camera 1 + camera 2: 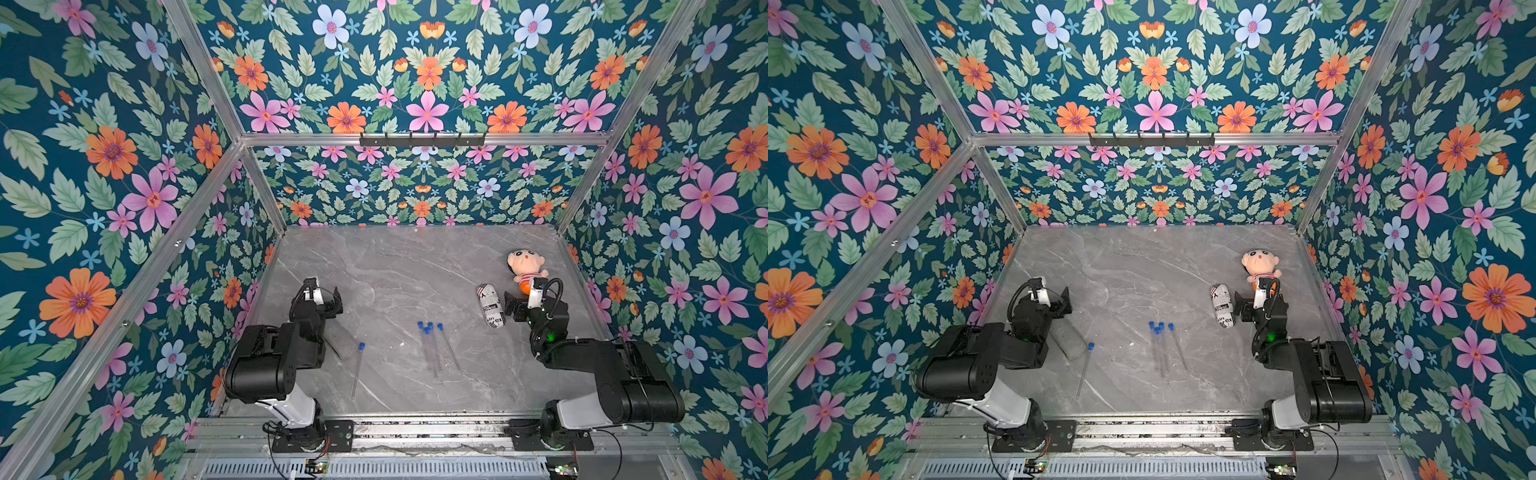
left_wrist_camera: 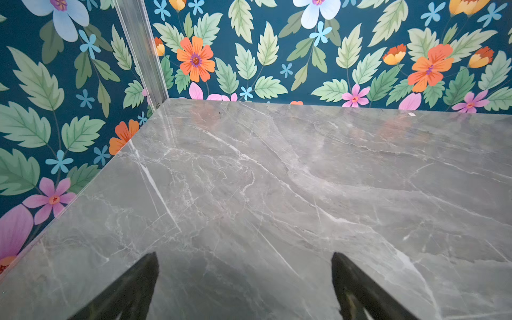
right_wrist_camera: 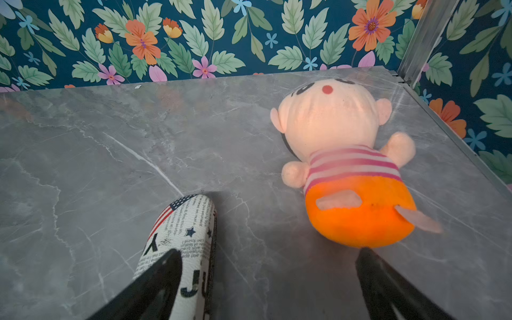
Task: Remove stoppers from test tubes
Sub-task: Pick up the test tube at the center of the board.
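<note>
Floral walls (image 1: 124, 166) close in a grey marble table (image 1: 395, 266). Near the middle of it, toward the front edge, four tubes (image 1: 434, 353) lie flat and close together, roughly parallel, each with its blue end pointing to the back wall. A fifth tube (image 1: 356, 372) lies apart from them, nearer the left arm. All five stoppers (image 1: 426, 331) sit in their tubes, four bunched together and the fifth stopper (image 1: 362, 345) alone; both top views show this, with the bunch at (image 1: 1158, 330) in one of them.

The left gripper (image 2: 245, 259) hangs over bare marble with its jaws spread wide and nothing between them. It is well apart from the tubes. A grey speckled cylinder (image 1: 343, 343) lies on the table just beside the left arm, between it and the lone tube.

The right gripper (image 3: 268, 252) is also spread wide and empty, well apart from the tubes. A printed, round-ended case lies just beside one finger, outside the gap. A doll (image 3: 340, 166) in a striped top and orange shorts lies on its back ahead of the gripper, near the right wall
</note>
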